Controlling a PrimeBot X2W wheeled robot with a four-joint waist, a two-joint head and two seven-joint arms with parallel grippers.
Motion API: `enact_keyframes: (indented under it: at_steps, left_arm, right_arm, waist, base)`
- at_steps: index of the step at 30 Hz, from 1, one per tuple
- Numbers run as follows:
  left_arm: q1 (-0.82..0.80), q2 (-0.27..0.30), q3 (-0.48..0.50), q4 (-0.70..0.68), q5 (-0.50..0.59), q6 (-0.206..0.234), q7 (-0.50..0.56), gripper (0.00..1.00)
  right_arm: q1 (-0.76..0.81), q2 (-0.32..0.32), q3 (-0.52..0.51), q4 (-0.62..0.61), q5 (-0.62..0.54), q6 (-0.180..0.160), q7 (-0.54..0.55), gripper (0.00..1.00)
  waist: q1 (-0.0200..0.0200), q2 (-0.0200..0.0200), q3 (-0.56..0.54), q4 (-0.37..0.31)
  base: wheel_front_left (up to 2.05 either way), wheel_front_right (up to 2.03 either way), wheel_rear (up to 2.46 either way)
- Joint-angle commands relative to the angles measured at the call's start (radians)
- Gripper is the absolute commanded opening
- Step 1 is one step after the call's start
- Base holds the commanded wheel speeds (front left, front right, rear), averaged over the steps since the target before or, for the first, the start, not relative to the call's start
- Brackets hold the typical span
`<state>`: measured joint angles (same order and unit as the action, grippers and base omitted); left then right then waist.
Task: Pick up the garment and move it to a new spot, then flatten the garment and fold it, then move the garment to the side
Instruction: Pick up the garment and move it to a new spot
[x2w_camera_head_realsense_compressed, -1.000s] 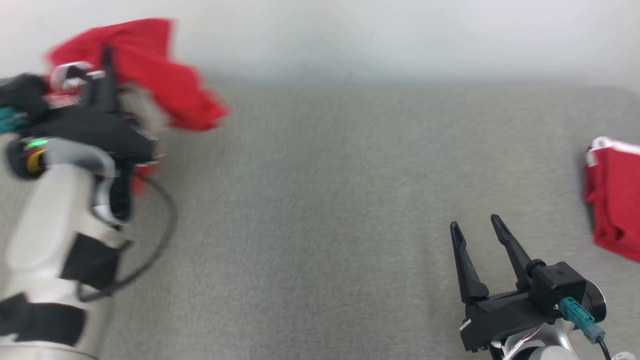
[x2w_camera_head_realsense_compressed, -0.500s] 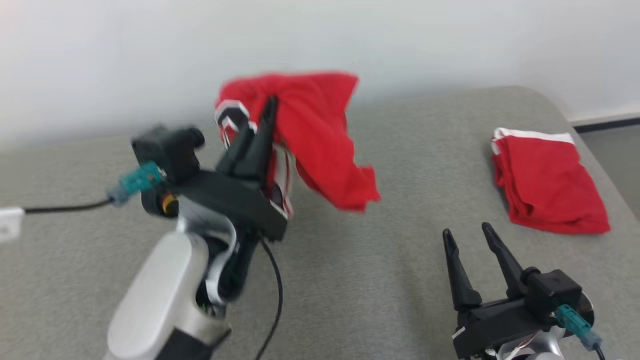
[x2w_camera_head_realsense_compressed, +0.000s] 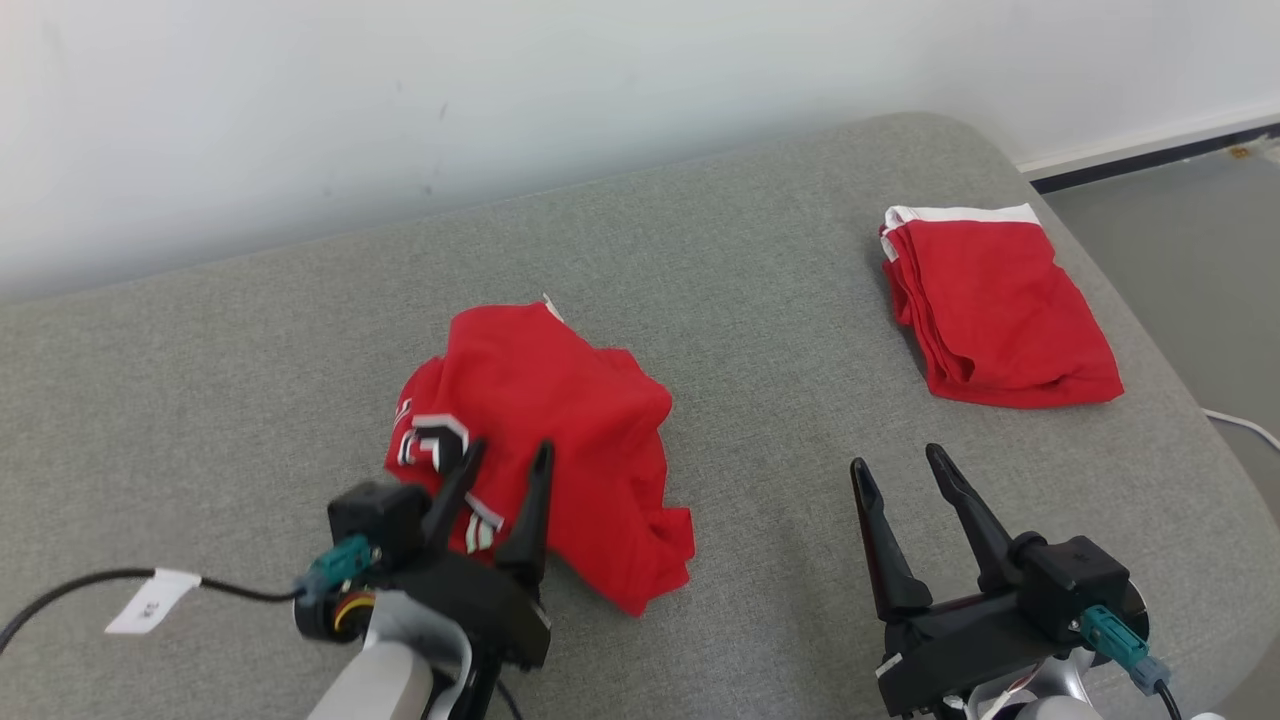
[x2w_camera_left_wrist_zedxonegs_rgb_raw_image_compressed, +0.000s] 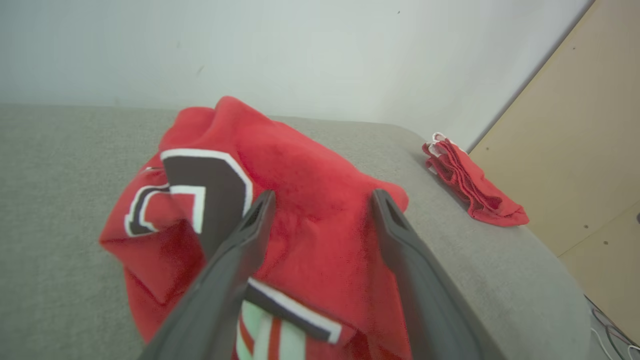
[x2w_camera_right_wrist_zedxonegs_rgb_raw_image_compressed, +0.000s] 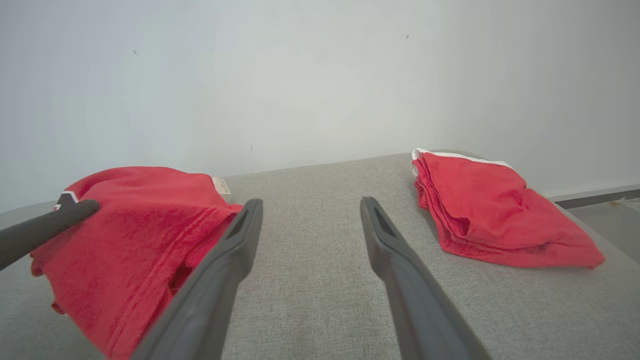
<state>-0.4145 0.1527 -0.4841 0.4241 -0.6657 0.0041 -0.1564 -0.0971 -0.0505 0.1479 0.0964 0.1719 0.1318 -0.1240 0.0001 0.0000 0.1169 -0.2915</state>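
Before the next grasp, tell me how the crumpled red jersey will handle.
The crumpled red jersey lies in slumped folds: probably floppy, draping when lifted. Thin cloth, likely light. Pushed on the grey upholstery, it may bunch.

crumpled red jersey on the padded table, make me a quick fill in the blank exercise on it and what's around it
1. The crumpled jersey lies to the robot's ___ of the folded red garment.
2. The left gripper stands over the jersey's near edge with its jaws ___.
3. The black number on the jersey has a ___ outline.
4. The right gripper is open and holds ___.

Missing words: left; open; white; nothing
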Motion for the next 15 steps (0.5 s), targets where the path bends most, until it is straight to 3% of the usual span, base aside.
enact_keyframes:
  at_steps: [1,8,15]
  left_arm:
    - [0.022,0.005,0.002,0.013,-0.004,-0.012,-0.015,1.0]
    - [0.099,0.032,-0.004,0.026,-0.003,-0.063,-0.072,1.0]
    - [0.227,0.073,0.097,-0.132,0.076,-0.008,-0.11,1.0]
  right_arm:
    - [0.0,0.0,-0.003,0.007,0.001,-0.002,-0.007,1.0]
    - [0.018,0.0,-0.011,0.034,-0.009,-0.002,0.0,1.0]
    - [0.043,0.0,-0.038,0.033,-0.018,-0.002,0.005,1.0]
  waist:
    - [-0.0001,0.0,-0.004,0.004]
    - [-0.0001,0.0,-0.041,0.088]
    - [-0.0001,0.0,-0.071,0.182]
  base:
    - [0.0,0.0,0.0]
    - [0.0,0.0,0.0]
    - [0.0,0.0,0.0]
